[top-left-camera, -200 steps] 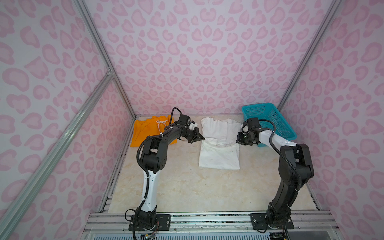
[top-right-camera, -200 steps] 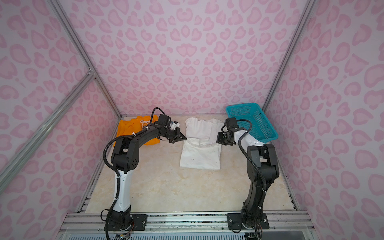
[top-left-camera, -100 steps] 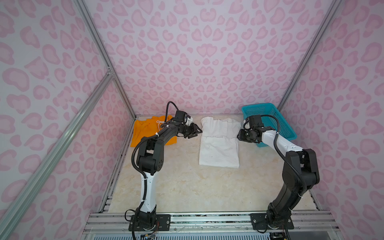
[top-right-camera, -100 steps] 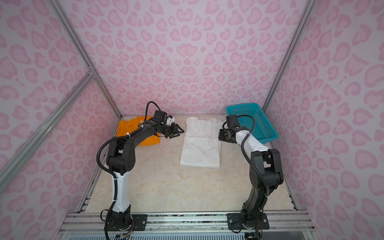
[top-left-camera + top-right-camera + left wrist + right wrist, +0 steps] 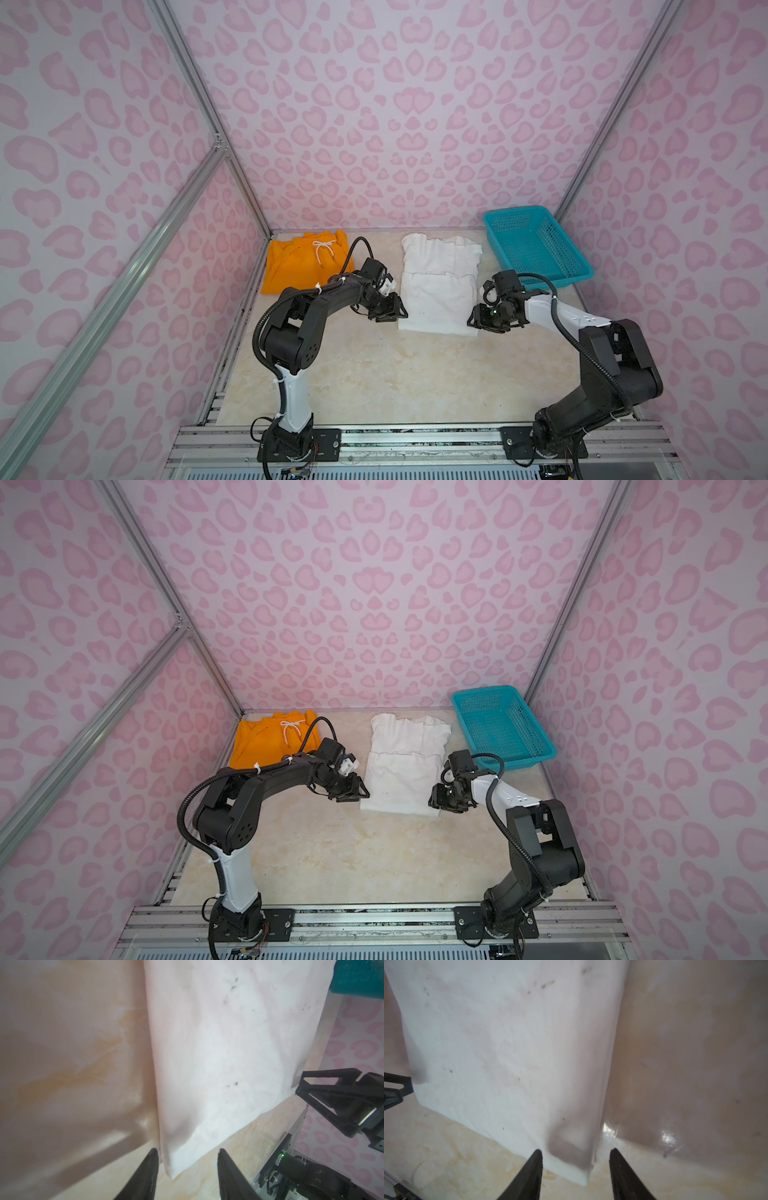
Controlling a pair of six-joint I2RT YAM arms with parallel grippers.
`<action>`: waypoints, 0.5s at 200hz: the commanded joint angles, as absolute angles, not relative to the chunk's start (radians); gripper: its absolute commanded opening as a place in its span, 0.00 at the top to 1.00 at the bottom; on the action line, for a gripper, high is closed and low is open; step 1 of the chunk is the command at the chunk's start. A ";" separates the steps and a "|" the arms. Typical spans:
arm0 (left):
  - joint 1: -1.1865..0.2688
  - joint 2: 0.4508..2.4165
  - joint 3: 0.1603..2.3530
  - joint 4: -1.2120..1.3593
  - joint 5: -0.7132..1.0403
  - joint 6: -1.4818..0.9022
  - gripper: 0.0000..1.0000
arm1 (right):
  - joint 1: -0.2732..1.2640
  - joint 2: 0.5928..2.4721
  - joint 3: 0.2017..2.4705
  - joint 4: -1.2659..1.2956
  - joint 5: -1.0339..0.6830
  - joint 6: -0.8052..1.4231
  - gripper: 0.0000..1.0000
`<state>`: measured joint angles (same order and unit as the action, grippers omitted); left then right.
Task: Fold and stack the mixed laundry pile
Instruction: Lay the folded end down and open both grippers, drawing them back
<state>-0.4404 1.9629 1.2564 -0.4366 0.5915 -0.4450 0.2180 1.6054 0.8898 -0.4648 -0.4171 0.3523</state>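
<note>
White T-shirt (image 5: 438,291) lay flat toward 12 o'clock on tabletop (image 5: 395,374); orange shorts (image 5: 305,262) at 10 o'clock, apart. Left gripper (image 5: 397,313) sat part-open at shirt's 7 o'clock corner, right gripper (image 5: 473,323) part-open at 5 o'clock corner, neither clamping cloth.

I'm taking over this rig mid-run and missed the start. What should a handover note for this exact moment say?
Left hand: open, straddling the near left corner of the white T-shirt, gripping nothing.
Right hand: open, straddling the shirt's near right corner.
White T-shirt: flat mid-table, narrowed to a long rectangle.
Orange shorts: far left, apparently folded.
Teal basket: far right.
Done: shorts, it seems; the shirt's side folds.
Left: probably folding the shirt's near edge up to its far end, then stacking both garments.
</note>
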 commanded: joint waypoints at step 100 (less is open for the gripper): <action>-0.472 1.950 1.109 -0.341 0.575 -0.484 0.71 | 0.264 1.599 0.769 -0.406 -0.356 0.467 0.59</action>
